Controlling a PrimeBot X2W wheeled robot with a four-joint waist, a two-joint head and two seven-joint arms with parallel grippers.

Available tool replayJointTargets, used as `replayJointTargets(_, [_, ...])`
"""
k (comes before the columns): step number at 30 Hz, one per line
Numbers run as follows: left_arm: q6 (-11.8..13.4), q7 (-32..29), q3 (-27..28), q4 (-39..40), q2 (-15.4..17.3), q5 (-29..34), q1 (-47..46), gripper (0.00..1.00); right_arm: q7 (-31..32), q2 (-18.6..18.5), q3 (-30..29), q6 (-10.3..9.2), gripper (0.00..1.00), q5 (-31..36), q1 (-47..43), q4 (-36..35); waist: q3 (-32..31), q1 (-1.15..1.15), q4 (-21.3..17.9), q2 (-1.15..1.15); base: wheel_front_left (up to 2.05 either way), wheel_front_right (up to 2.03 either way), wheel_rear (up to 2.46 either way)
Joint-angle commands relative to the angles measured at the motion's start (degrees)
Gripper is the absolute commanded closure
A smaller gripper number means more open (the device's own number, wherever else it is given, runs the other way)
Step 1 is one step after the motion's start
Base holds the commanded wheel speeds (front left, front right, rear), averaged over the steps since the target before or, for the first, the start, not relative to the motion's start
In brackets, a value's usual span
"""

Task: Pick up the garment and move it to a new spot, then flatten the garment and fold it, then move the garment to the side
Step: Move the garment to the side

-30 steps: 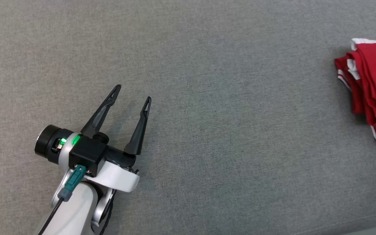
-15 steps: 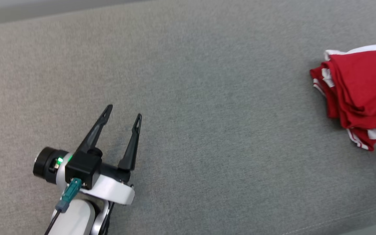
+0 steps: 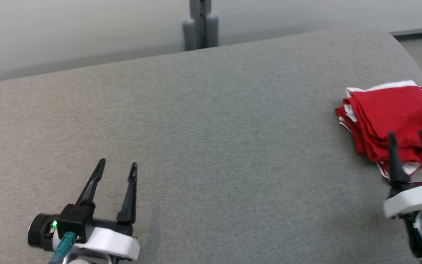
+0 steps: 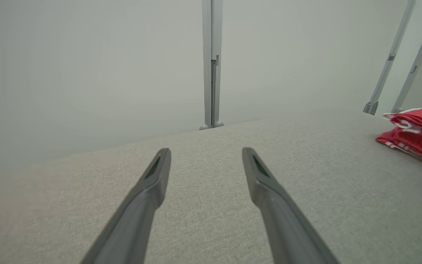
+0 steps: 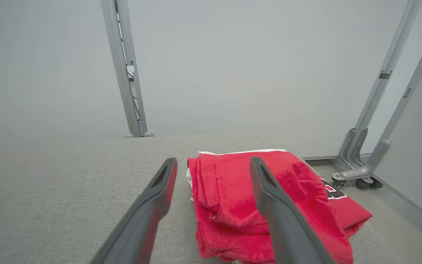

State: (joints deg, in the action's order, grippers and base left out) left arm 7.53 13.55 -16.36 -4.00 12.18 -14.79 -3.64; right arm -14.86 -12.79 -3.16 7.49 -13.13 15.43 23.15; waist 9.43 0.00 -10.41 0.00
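Jaws on both arms stood spread apart and gripped nothing. In the head view, the left arm's fingers (image 3: 92,182) sat at the lower left over the bare grey fabric of the table (image 3: 214,128). The right arm's fingers (image 3: 394,161) rose at the lower right, their tips lying over the near edge of the folded red garment (image 3: 383,106). That garment, trimmed in white with some dark lettering, lay on the table's far right end, close to its rounded corner and well apart from the left jaws. A grey post (image 3: 200,22) stood behind the table's far edge.

From the left wrist, the two fingers (image 4: 148,194) pointed across the table (image 4: 343,190) with only fabric between them. The garment (image 4: 416,135) lay far off to the right, below two slanted grey struts (image 4: 390,62).

From the right wrist, one finger (image 5: 156,194) stood just beside the garment's (image 5: 225,198) left edge and the other crossed over its red folds. Whether either tip touched the cloth I could not tell. The garment lay in a thick, rumpled stack on the table (image 5: 68,190), and a wheeled frame foot (image 5: 357,172) stood on the floor beyond the corner.
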Motion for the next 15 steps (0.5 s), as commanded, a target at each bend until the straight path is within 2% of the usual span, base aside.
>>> replayJointTargets(1, [0.65,0.24,0.7,-0.05,0.25,-0.68,0.98,0.0,0.5,0.96,0.23,0.0,0.0,0.88,-1.15,-2.16,-1.77,0.0,2.1,0.0,0.0,0.0,0.0])
replayJointTargets(8, [2.58,0.71,3.15,-0.57,0.46,-2.05,4.7,0.0,4.38,5.79,2.27,-0.01,0.0,4.69,-7.63,-12.76,-5.63,0.0,7.49,0.0,0.0,0.0,0.0])
replayJointTargets(15, [3.06,0.27,4.48,-0.57,1.75,-3.49,9.2,0.0,7.52,7.49,1.68,-0.01,0.0,5.48,-14.6,-17.87,-9.93,0.0,10.43,0.0,0.0,0.0,0.0])
